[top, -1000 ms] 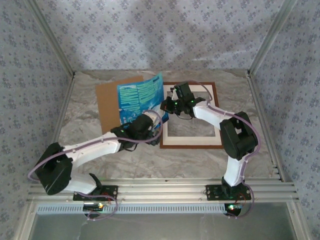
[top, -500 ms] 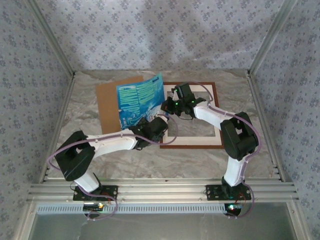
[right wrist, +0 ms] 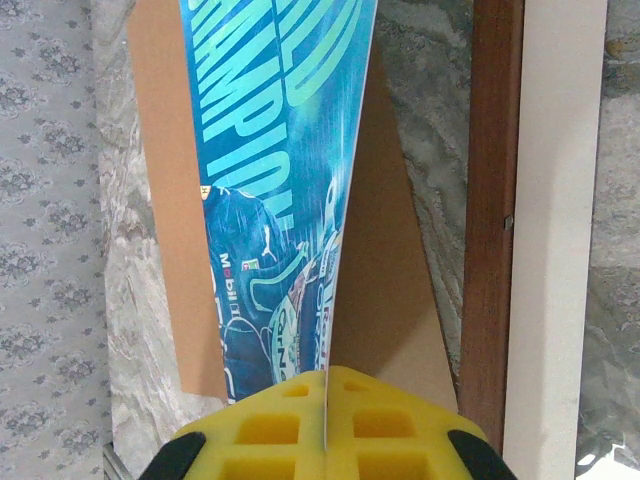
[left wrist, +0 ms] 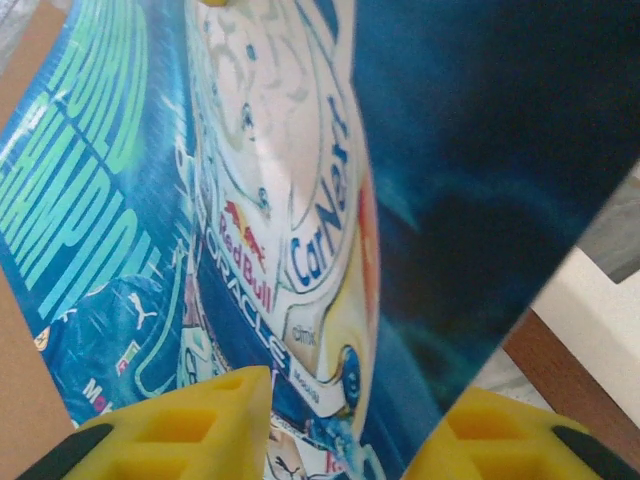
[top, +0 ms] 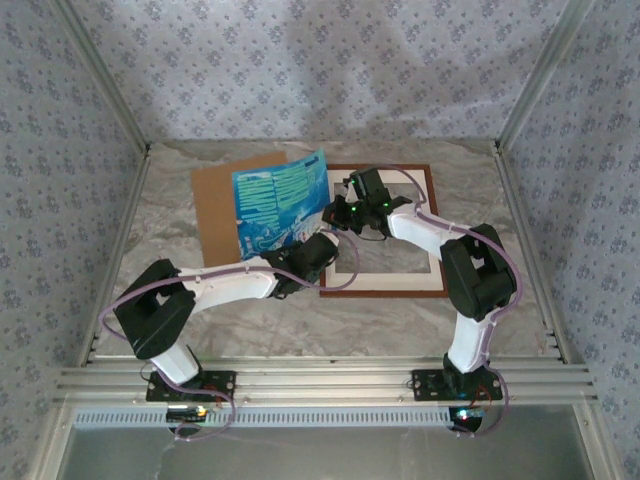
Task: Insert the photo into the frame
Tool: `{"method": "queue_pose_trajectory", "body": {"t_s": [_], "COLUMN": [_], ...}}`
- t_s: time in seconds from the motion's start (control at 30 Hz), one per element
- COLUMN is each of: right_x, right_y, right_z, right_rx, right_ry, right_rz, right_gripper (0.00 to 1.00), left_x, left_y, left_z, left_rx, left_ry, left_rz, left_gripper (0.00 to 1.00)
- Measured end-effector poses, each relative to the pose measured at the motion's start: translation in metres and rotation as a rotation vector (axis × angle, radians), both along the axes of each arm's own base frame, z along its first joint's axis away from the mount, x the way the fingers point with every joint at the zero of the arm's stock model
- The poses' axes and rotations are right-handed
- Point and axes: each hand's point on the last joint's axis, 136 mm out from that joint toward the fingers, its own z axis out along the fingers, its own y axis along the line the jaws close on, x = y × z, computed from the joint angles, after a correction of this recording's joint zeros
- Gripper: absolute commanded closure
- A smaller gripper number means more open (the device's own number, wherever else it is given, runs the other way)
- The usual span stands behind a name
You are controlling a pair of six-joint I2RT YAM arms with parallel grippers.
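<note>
The blue-teal photo (top: 280, 205) stands tilted over the brown board, its right edge pinched in my shut right gripper (top: 337, 212). In the right wrist view the photo (right wrist: 270, 150) runs edge-on into the closed yellow pads of the right gripper (right wrist: 325, 410). My left gripper (top: 322, 250) sits at the photo's lower right corner. In the left wrist view the photo (left wrist: 300, 180) hangs between its fingers, which are still apart, so the left gripper (left wrist: 350, 440) is open. The reddish-brown frame (top: 432, 230) lies flat to the right, also seen as the frame (right wrist: 495, 200).
A cream mat (top: 385, 282) lies inside the frame, seen too as the mat (right wrist: 560, 200). The brown backing board (top: 212, 210) lies under the photo at the left. Marbled table surface (top: 330, 330) spreads in front; patterned walls enclose three sides.
The left gripper has moved only slightly at the photo's lower corner, and its jaws have narrowed around the sheet. The right gripper and photo have barely moved.
</note>
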Motion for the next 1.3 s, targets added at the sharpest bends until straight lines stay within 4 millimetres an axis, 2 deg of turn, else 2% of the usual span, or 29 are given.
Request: {"method": "queue_pose_trajectory", "body": {"t_s": [0.1,0.23,0.3,0.37,0.47,0.6,0.7,0.77,0.83,0.97,1.03,1.13,1.23,1.3], "right_x": [0.001,0.006,0.010,0.019,0.031,0.044,0.048,0.046,0.042,0.027,0.022,0.016,0.010,0.007], "right_y": [-0.002,-0.009,-0.015,-0.024,-0.048,-0.092,-0.127,-0.148,-0.167,-0.192,-0.195,-0.196,-0.195,-0.194], "right_z": [0.000,0.002,0.006,0.011,0.019,0.043,0.069,0.081,0.087,0.075,0.067,0.059,0.054,0.050], "right_rx": [0.001,0.006,0.009,0.013,0.011,0.000,0.001,0.001,-0.001,-0.026,-0.036,-0.044,-0.041,-0.035], "right_ry": [0.005,0.016,0.017,0.011,-0.004,-0.047,-0.105,-0.134,-0.156,-0.138,-0.119,-0.105,-0.097,-0.094], "right_rz": [-0.003,-0.017,-0.026,-0.044,-0.090,-0.177,-0.248,-0.291,-0.328,-0.379,-0.383,-0.379,-0.374,-0.367], "right_gripper": [0.84,0.63,0.52,0.46,0.38,0.33,0.31,0.31,0.30,0.28,0.28,0.28,0.28,0.27], "left_x": [-0.002,-0.004,-0.005,-0.005,-0.004,0.002,0.014,0.026,0.038,0.053,0.056,0.062,0.072,0.077], "left_y": [-0.005,-0.010,-0.012,-0.013,-0.015,-0.016,-0.013,-0.012,-0.011,-0.022,-0.028,-0.030,-0.017,-0.005], "left_z": [-0.004,-0.005,-0.005,-0.004,-0.001,0.013,0.038,0.062,0.095,0.168,0.204,0.243,0.256,0.247], "left_rx": [-0.013,-0.035,-0.043,-0.047,-0.052,-0.071,-0.137,-0.216,-0.319,-0.545,-0.675,-0.875,-1.054,-1.145], "left_ry": [0.026,0.047,0.053,0.056,0.052,0.049,0.041,0.023,-0.008,-0.085,-0.119,-0.151,-0.162,-0.146], "left_rz": [-0.015,-0.025,-0.029,-0.030,-0.030,-0.010,0.028,0.056,0.076,0.065,0.052,0.057,0.129,0.205], "left_gripper": [0.93,1.00,1.00,1.00,1.00,1.00,1.00,1.00,1.00,1.00,1.00,1.00,1.00,1.00]}}
